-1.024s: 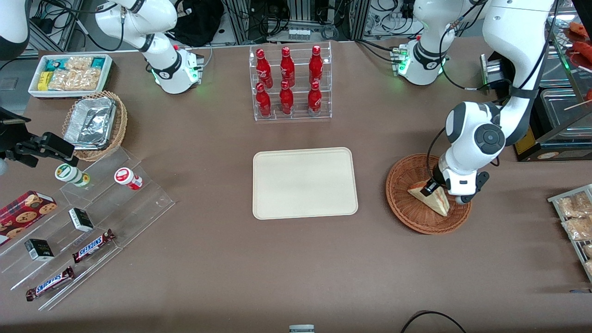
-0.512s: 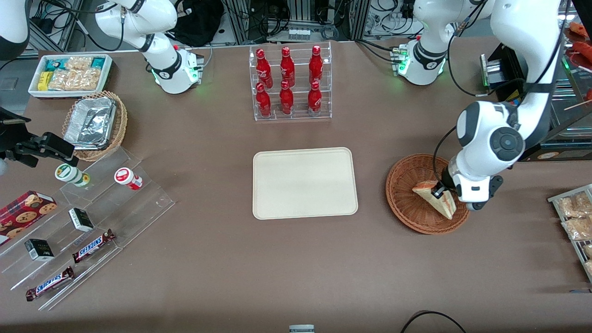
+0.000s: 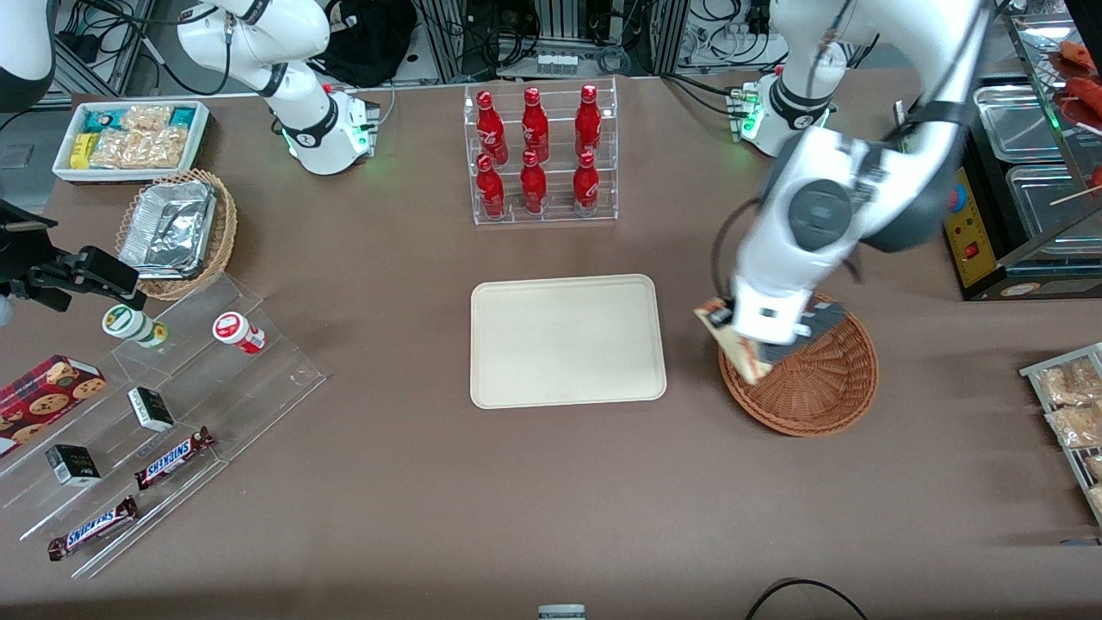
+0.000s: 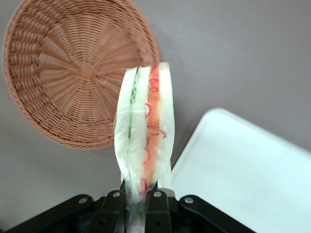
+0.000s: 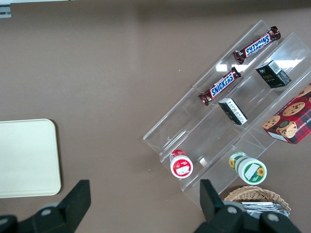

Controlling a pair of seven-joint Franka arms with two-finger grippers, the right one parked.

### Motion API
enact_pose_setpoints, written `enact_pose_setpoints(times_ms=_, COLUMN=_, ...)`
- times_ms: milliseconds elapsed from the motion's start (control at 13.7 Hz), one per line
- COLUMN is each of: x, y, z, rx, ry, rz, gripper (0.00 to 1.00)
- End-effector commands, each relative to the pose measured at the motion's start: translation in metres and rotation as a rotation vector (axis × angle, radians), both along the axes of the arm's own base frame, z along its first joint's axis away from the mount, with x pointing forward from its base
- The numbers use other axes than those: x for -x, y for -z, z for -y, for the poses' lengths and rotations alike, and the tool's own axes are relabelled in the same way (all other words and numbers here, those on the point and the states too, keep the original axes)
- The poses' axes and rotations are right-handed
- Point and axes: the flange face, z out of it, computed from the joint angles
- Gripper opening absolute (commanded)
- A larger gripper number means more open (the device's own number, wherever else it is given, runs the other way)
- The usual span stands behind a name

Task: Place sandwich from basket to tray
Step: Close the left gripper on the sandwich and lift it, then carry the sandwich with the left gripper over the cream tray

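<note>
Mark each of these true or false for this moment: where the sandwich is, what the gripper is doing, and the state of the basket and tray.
1. The gripper is shut on the sandwich. True.
2. The sandwich lies flat in the basket. False: it is lifted clear and hangs over the basket's rim nearest the tray.
3. The basket has nothing left in it. True: the wrist view shows only bare wicker.
4. The sandwich already rests on the tray. False: the tray holds nothing, and the sandwich is held above the table between basket and tray.
5. The rack of red bottles stands nearer to the front camera than the tray. False: it stands farther from it.
</note>
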Motion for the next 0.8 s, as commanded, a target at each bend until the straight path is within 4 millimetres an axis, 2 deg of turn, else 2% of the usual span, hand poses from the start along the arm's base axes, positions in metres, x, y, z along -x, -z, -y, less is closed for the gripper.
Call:
enact_pose_setpoints(times_ms=0, x=0.017, y=0.023, z=0.056, rx=-0.057, ry=0.118, rz=0.007, gripper=0.07)
enact_pose_setpoints(times_ms=73, x=0.026, y=0.03, z=0.081, rx=-0.04, ry=0.153, rz=0.017, gripper=0.07)
enact_pose_setpoints(times_ms=366, x=0.054, y=0.073, z=0.156, rx=0.055, ry=0.236, rz=0.046, gripper=0.07)
enact_pose_setpoints(times_ms=585, x=0.064, y=0.113, z=0.187, rx=0.111, ry=0.276, rz=0.078, gripper=0.07)
enact_pose_setpoints(times_ms=732, x=0.066, y=0.128, z=0.193, rx=0.122, ry=0.284, rz=0.081, gripper=0.07)
